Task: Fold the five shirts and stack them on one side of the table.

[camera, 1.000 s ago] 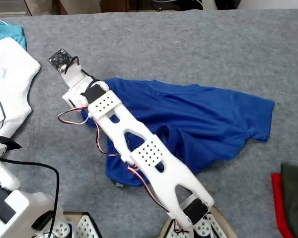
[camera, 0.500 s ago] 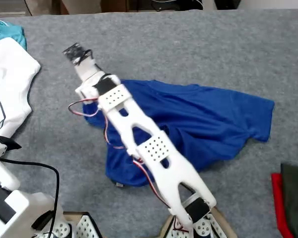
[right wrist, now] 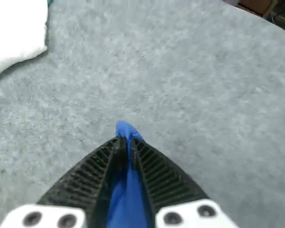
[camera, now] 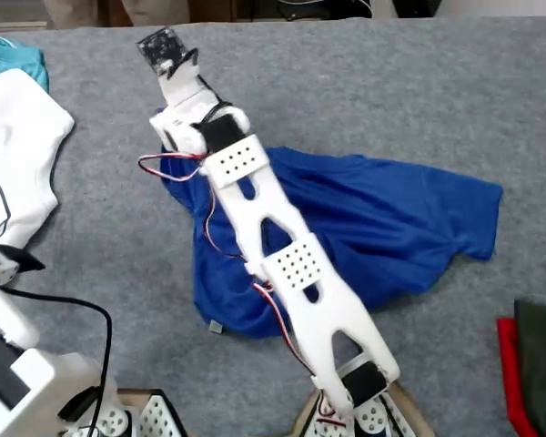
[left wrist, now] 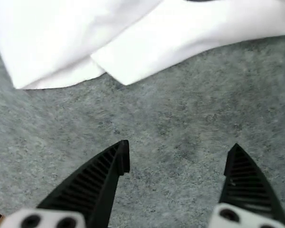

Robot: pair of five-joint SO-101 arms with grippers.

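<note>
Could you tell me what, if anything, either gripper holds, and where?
The right gripper pinches the blue shirt by a fold at its edge; the left gripper is open, empty.

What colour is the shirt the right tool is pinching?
Solid blue; the shirt shows best in the high view.

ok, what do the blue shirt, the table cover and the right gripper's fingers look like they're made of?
Blue shirt: soft matte knit, probably cotton jersey; it drapes and creases loosely.
Table cover: grey felt or low-pile carpet, going by its fuzzy mottled surface.
Right gripper fingers: black ridged plastic, likely printed, on a white plastic base.
</note>
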